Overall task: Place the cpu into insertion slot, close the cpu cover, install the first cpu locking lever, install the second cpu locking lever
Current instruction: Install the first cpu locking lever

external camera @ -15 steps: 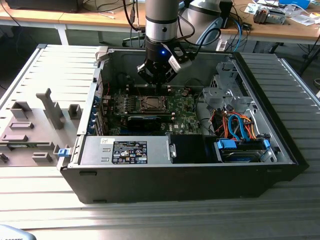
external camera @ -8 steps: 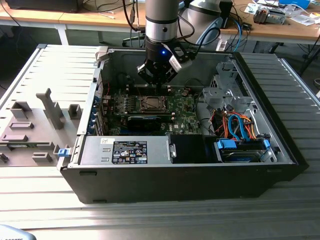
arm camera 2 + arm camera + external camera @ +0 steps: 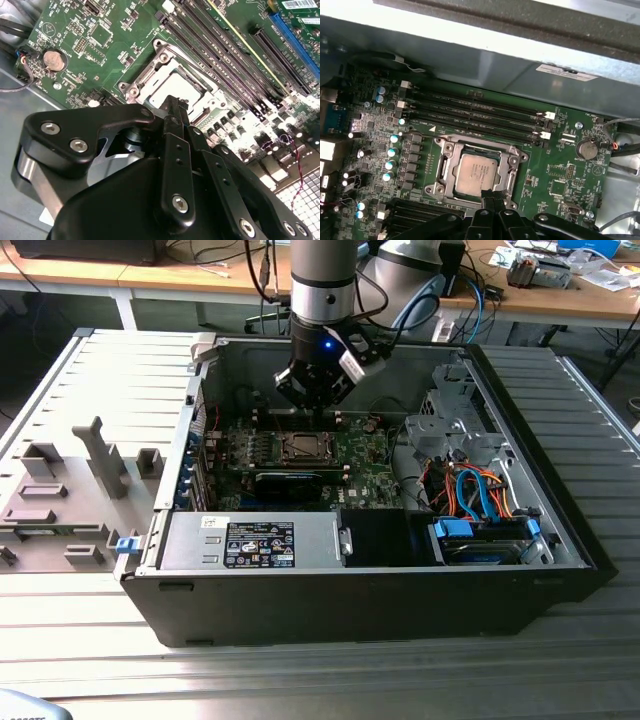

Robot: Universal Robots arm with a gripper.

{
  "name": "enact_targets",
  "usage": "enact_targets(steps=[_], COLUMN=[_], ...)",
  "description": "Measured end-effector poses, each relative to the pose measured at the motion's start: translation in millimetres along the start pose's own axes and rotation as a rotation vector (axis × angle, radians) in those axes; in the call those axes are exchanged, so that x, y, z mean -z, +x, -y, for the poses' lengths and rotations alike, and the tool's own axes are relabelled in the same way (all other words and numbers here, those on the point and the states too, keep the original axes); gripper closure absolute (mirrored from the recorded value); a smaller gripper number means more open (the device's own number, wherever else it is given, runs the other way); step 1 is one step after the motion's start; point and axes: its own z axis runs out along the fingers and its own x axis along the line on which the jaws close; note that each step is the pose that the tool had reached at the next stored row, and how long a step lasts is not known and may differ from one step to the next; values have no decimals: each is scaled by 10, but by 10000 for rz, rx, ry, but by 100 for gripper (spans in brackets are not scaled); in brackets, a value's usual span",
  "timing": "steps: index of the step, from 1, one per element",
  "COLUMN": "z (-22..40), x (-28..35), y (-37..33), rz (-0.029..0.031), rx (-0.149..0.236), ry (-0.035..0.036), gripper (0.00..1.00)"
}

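Observation:
The cpu point(image 3: 477, 173) point(image 3: 176, 91) lies flat in the insertion slot point(image 3: 300, 448), its silver top showing through the window of the cpu cover point(image 3: 447, 165) point(image 3: 144, 80), which lies down over it. A thin wire locking lever point(image 3: 470, 138) runs along one side of the socket, and another point(image 3: 200, 67) sticks out, unlatched, past the corner by the memory slots. My gripper point(image 3: 492, 196) point(image 3: 173, 107) point(image 3: 312, 400) hovers just above the socket's edge. Its black fingers are shut together with nothing visible between them.
Long black memory slots point(image 3: 475, 112) run beside the socket. A round coin battery point(image 3: 586, 149) and upright capacitors point(image 3: 391, 150) stand on the green board. The case walls point(image 3: 190, 440) enclose the board. A drive cage with orange and blue cables point(image 3: 470, 490) fills the exterior view's right.

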Motion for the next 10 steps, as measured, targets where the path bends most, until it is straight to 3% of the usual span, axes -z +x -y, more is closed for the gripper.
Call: enact_targets(steps=[10], z=[3], x=[0], y=[1], rz=[16], rx=[490], ry=[-13], gripper=[89])
